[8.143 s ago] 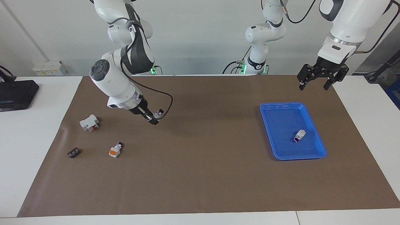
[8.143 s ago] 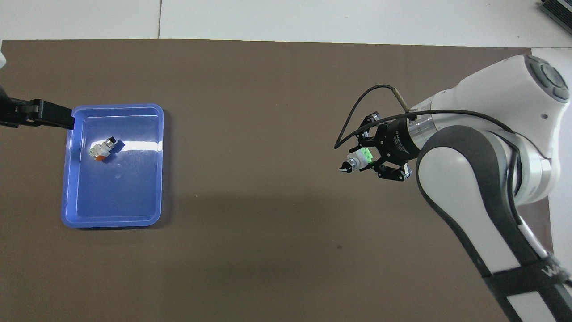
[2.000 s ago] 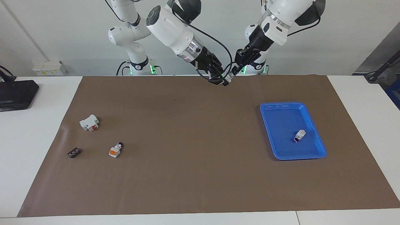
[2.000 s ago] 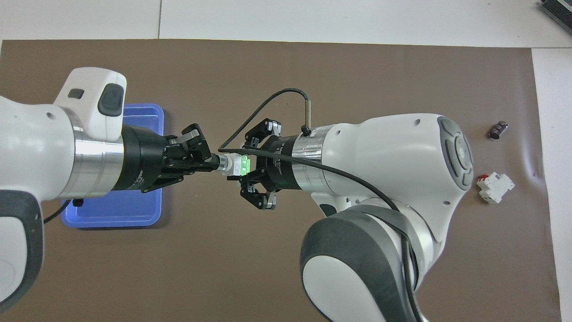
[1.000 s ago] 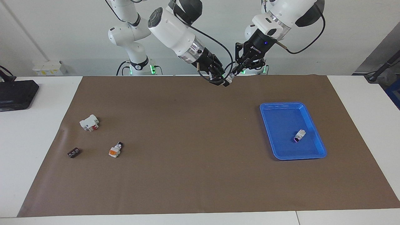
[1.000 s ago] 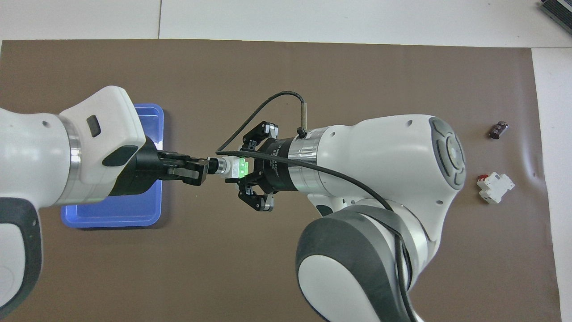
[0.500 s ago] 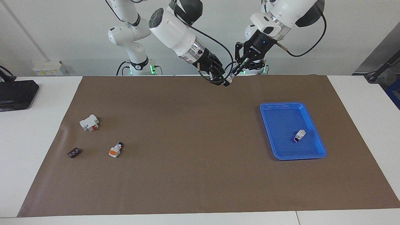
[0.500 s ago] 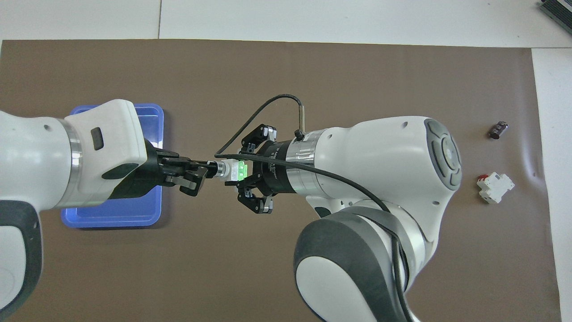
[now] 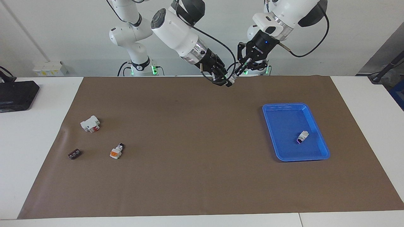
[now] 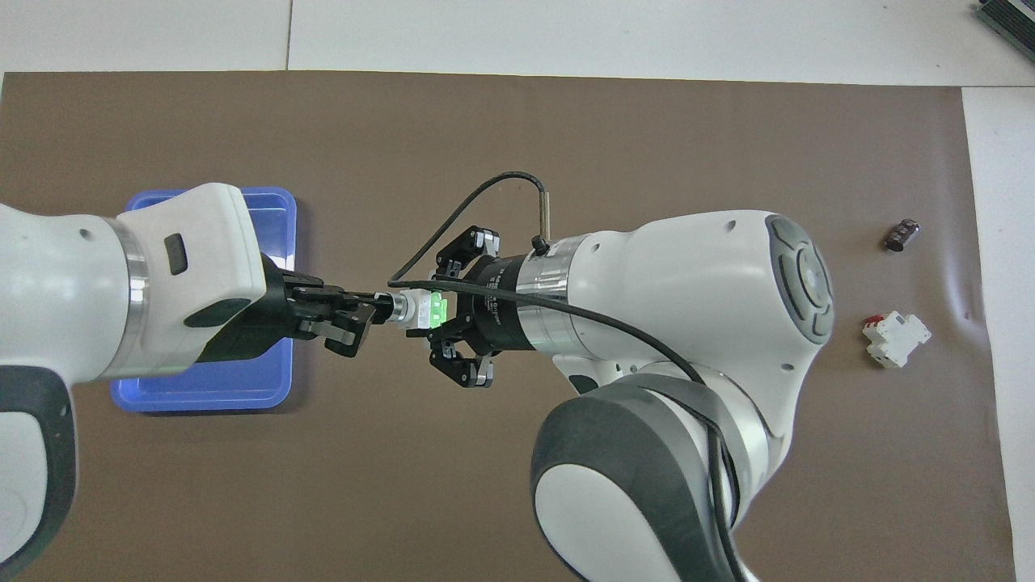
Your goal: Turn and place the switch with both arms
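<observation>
Two glossy white robot arms meet in mid-air above the brown paper mat (image 9: pixel 202 176) that covers the white counter (image 9: pixel 34 132), sharing one small part between them. The right arm's black two-finger claw (image 9: pixel 222 78), reaching in from its base, is clamped around the body of the thumb-sized white switch with a bright green face (image 10: pixel 427 309), which hangs clear of the mat, over the middle of it, front to back, and about midway between the two ends of the counter. The left arm's black claw (image 10: pixel 365 311) comes in end-on to the switch's knob end, its fingers closed around the black knob.

Down on the mat, toward the right arm's end of the counter, lie three loose parts: a white blocky component with red marks (image 9: pixel 90 123), nearest the robots of the three; a small dark ridged piece (image 9: pixel 74 154); and beside that a similar white switch with an orange face (image 9: pixel 116 151). A flat black box (image 9: pixel 17 94) sits on the bare counter past the mat's edge at that end.

Toward the left arm's end of the counter a shallow blue plastic tray (image 9: pixel 284 110) rests on the mat, and in it lies a small white switch with a purple end (image 9: pixel 302 136).
</observation>
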Action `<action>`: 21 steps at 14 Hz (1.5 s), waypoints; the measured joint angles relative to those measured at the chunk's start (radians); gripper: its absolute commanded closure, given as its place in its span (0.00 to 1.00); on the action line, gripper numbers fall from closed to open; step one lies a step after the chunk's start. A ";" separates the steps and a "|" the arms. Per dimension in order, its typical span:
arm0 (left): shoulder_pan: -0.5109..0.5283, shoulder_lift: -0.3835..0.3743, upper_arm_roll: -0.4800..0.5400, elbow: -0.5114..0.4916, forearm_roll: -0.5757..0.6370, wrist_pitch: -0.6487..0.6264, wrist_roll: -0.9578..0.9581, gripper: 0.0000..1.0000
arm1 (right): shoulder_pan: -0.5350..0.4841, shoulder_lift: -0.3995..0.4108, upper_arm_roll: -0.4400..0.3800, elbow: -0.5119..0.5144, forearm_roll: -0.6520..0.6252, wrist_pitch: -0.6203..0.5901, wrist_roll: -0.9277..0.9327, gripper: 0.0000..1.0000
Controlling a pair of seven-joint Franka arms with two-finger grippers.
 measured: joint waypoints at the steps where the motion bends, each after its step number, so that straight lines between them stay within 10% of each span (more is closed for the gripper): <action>1: 0.000 0.000 0.000 0.000 0.000 0.000 0.000 1.00 | 0.000 0.000 0.000 0.000 0.000 0.000 0.000 0.00; 14: 0.137 -0.073 0.022 -0.165 0.036 -0.036 0.029 1.00 | -0.004 -0.043 -0.009 0.017 -0.212 -0.135 -0.128 0.00; 21: 0.345 -0.117 0.030 -0.317 0.193 0.031 0.099 1.00 | -0.150 -0.075 -0.018 -0.011 -0.543 -0.226 -0.822 0.00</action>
